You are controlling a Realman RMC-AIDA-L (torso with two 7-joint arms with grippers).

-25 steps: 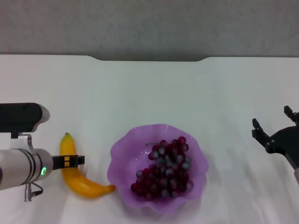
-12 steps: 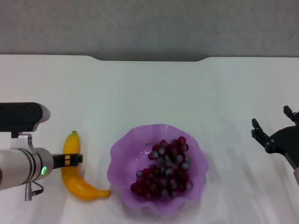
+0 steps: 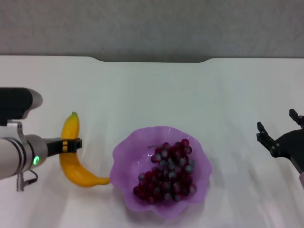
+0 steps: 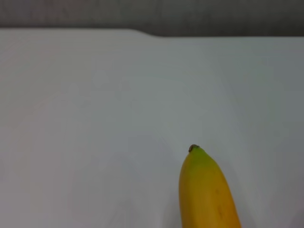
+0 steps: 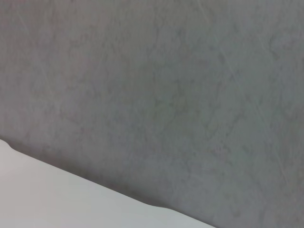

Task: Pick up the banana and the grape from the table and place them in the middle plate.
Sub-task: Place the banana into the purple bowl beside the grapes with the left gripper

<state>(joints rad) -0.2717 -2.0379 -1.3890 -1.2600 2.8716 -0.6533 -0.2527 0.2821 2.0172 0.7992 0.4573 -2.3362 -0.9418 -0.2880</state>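
Grape (image 3: 167, 172) in middle plate (image 3: 124, 161) (banana (image 3: 71, 159) left).

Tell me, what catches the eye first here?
Probably the purple middle plate near the table's front edge, heaped with the dark red grape bunch. Next, the yellow banana just to its left, gripped across its middle by the left tool. The right tool hangs open at the far right, holding nothing.
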